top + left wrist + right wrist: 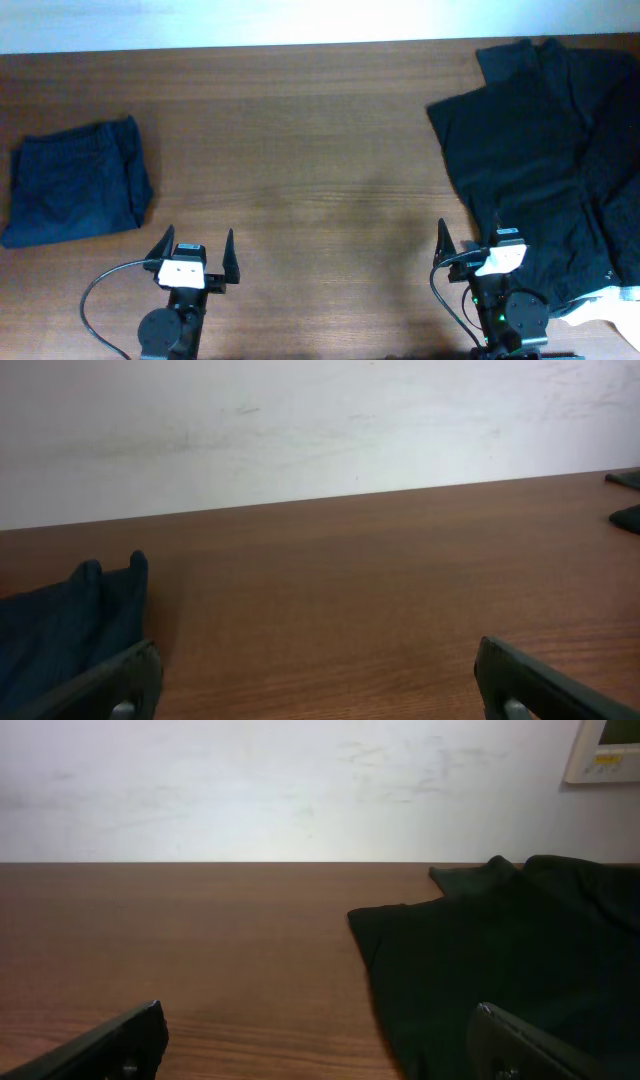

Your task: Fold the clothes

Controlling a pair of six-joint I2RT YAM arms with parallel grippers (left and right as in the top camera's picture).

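A navy-blue pair of shorts point(75, 180) lies folded at the table's left side; its edge shows in the left wrist view point(70, 620). A heap of larger black garments point(550, 150) lies spread at the right, also in the right wrist view point(500, 960). My left gripper point(195, 247) is open and empty near the front edge, right of the shorts; its open fingers show in its wrist view point(315, 680). My right gripper point(470, 237) is open and empty at the black heap's near left edge, with its right finger over the cloth point(315, 1040).
The brown wooden table point(300, 150) stretches between the two piles. A white cloth or paper piece point(615, 305) peeks out at the front right under the black garments. A white wall stands behind the table's far edge.
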